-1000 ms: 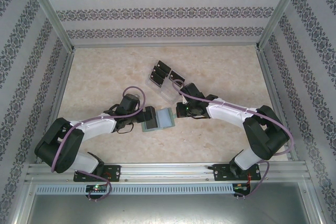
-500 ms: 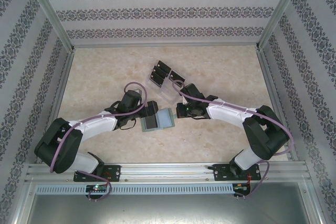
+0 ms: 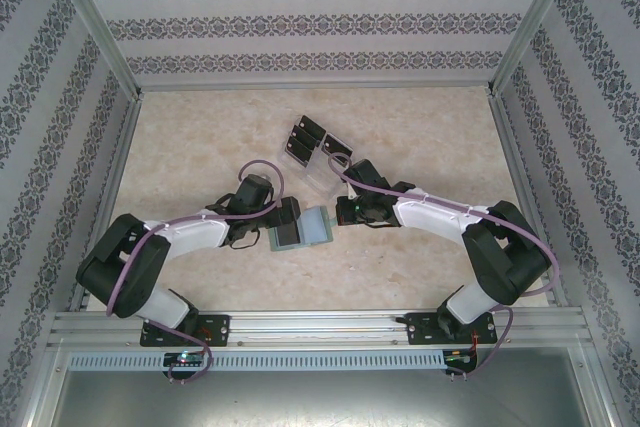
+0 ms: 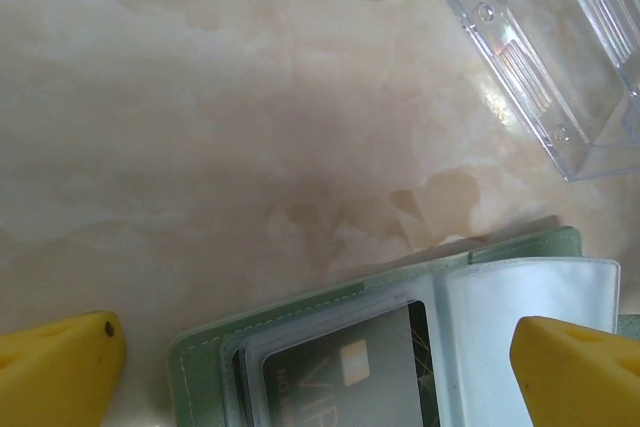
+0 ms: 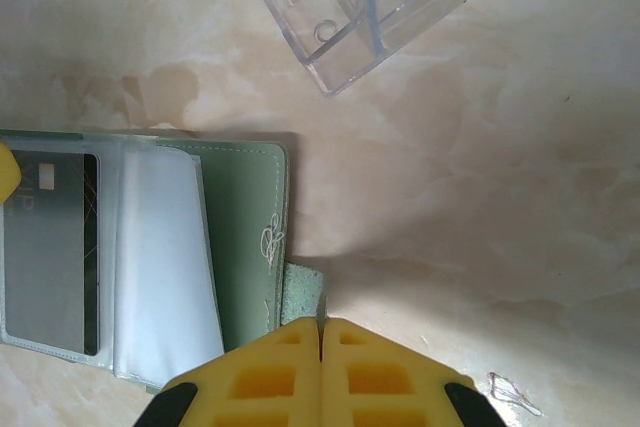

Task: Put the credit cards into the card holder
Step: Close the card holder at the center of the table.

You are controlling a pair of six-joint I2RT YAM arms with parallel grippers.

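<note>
The card holder (image 3: pixel 300 227) lies before the tray (image 3: pixel 324 172), the credit cards (image 3: pixel 302 140) in the tray

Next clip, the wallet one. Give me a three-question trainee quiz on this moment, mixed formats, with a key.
1. True or false: the card holder lies folded shut.
2. The left gripper is: A) open, at the card holder; B) shut on a credit card; C) shut and empty.
3. Fill in: the right gripper is shut, its tips at the holder's clasp ___.
Key: 1 false, it lies open with a card in a clear sleeve; 2 A; 3 tab.
</note>
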